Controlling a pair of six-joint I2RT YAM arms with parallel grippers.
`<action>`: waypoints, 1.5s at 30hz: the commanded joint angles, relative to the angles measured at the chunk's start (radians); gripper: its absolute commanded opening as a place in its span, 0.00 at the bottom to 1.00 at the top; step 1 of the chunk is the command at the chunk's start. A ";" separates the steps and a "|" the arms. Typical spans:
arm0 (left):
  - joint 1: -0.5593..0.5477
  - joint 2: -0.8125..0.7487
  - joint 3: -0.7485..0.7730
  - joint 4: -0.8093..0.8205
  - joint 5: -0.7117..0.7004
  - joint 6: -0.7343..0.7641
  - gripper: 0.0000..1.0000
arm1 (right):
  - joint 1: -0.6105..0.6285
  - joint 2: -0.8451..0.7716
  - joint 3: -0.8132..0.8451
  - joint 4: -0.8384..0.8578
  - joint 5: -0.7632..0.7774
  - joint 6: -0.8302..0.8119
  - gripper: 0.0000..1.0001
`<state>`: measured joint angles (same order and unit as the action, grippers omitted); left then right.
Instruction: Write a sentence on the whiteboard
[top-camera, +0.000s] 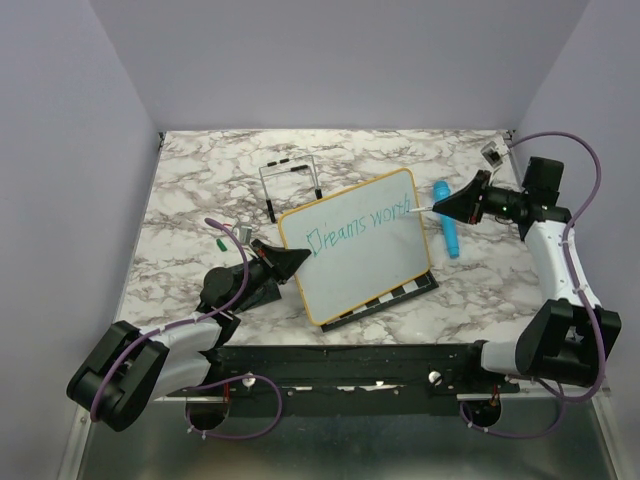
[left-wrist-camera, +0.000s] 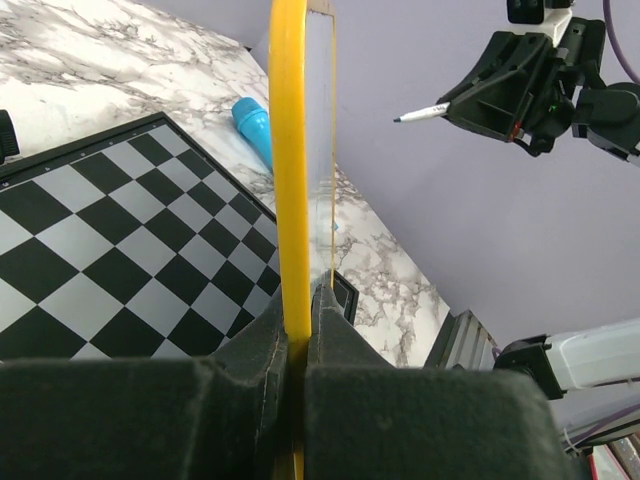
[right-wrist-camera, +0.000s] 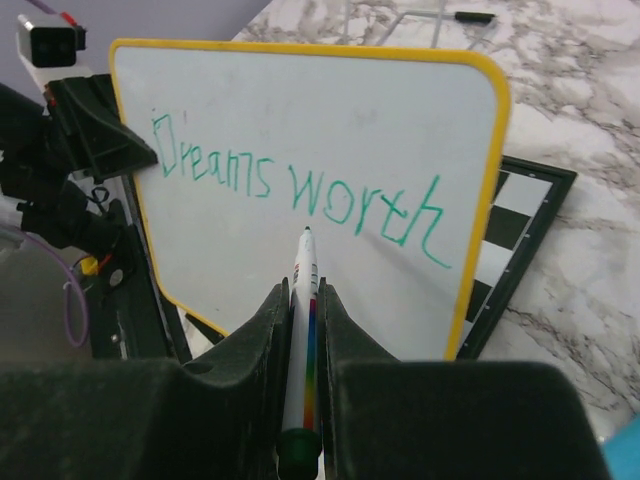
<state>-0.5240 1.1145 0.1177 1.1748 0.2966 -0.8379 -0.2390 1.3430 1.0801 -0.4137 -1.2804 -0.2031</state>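
Whiteboard (top-camera: 360, 245) mid-table, held tilted above chessboard (top-camera: 400, 293); left gripper (top-camera: 290, 258) clamped on its left edge; right gripper (top-camera: 445, 207) clamped on marker (right-wrist-camera: 303, 330), tip clear of surface; sentence (right-wrist-camera: 300, 190) reads "Dreams worth" only; writing part-done; next, judged: carry tip leftward and nearer, start second line.

You have a white-and-grey marbled tabletop (top-camera: 200, 180) under everything. Near its middle lies a flat black-and-white checkered chessboard with a black border (left-wrist-camera: 100, 250). To the right of it, close to its far right corner but apart from it, a bright blue cylinder with a rounded end (top-camera: 446, 232) lies on its side. Farther back, left of centre, sits a thin silver-grey wire frame (top-camera: 290, 182) with black sleeves on parts of it. At the left you'll spot a tiny green piece (top-camera: 220, 242).
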 joint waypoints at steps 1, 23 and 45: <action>-0.007 0.021 0.000 -0.063 0.036 0.097 0.00 | 0.075 -0.073 -0.055 0.013 -0.047 -0.022 0.01; -0.010 -0.039 0.002 -0.118 -0.022 0.054 0.00 | 0.451 -0.229 -0.029 -0.073 0.089 -0.147 0.01; -0.016 -0.064 -0.020 -0.078 -0.066 0.008 0.00 | 0.524 -0.222 -0.192 0.125 0.058 -0.038 0.01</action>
<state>-0.5327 1.0554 0.1146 1.0889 0.2432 -0.8883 0.2642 1.1191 0.9215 -0.3679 -1.2137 -0.2878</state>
